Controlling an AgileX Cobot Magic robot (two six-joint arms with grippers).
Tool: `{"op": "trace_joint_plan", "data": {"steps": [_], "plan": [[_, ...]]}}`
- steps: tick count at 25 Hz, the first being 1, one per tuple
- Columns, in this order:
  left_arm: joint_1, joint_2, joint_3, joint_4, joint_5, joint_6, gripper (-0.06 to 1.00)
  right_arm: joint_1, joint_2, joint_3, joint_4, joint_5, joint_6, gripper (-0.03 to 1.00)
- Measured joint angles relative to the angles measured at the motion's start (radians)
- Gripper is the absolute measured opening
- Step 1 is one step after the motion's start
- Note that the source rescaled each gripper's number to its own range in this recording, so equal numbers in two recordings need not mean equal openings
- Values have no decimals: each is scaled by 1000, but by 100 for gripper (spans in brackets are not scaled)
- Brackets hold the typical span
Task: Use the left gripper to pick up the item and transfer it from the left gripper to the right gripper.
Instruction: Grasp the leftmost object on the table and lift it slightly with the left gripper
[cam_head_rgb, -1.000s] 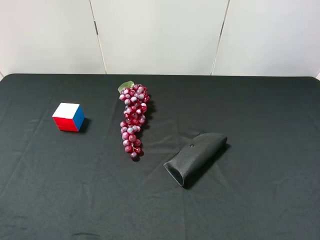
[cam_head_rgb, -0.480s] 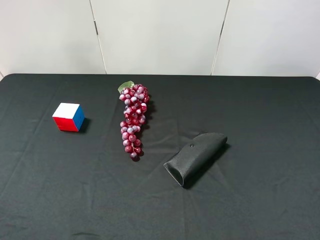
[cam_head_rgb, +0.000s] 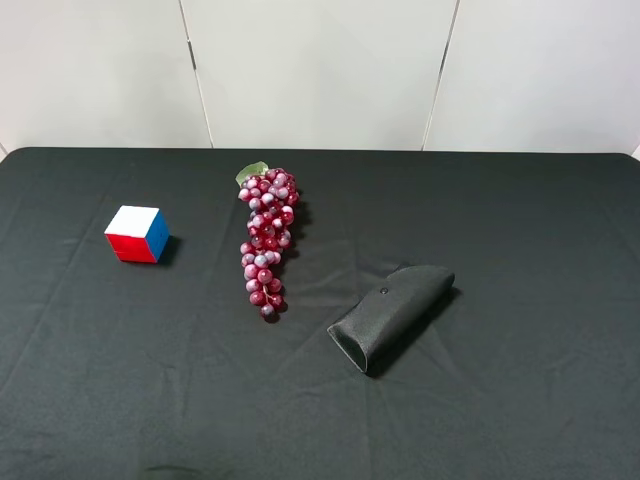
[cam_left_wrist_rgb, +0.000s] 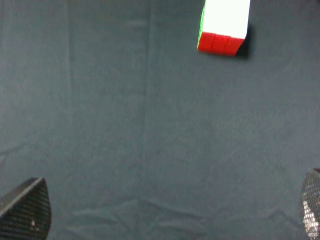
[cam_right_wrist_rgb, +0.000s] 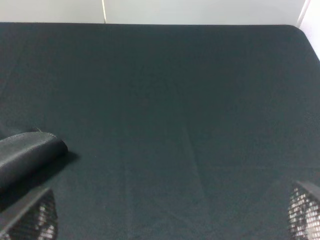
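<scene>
The puzzle cube (cam_head_rgb: 137, 234) sits on the black cloth at the left, showing white, red and blue faces. In the left wrist view the cube (cam_left_wrist_rgb: 223, 27) lies well ahead of my left gripper (cam_left_wrist_rgb: 165, 215), with nothing between the wide-apart fingertips (cam_left_wrist_rgb: 27, 212). My right gripper (cam_right_wrist_rgb: 170, 215) is also open and empty; its fingertips (cam_right_wrist_rgb: 305, 212) frame bare cloth. Neither arm shows in the exterior high view.
A bunch of dark-red grapes (cam_head_rgb: 267, 240) lies in the middle. A black tapered pouch (cam_head_rgb: 392, 315) lies right of centre; its end shows in the right wrist view (cam_right_wrist_rgb: 27, 152). The black cloth (cam_head_rgb: 520, 230) covers the table to the white wall behind.
</scene>
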Motion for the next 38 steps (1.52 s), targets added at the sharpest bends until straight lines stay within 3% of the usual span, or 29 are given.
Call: {"op": "trace_joint_plan", "data": {"steps": [7, 13, 19, 25, 38], "plan": [[-61, 275, -28, 34, -81, -19, 100, 0, 0, 0, 0, 1, 0, 100], [-70, 526, -89, 30, -157, -20, 100, 0, 0, 0, 0, 1, 0, 100], [-74, 711, -93, -11, -291, -19, 100, 0, 0, 0, 0, 1, 0, 100], [-131, 877, -101, -11, -414, -30, 100, 0, 0, 0, 0, 1, 0, 100], [-237, 1175, -288, -14, -473, -59, 100, 0, 0, 0, 0, 0, 0, 100]]}}
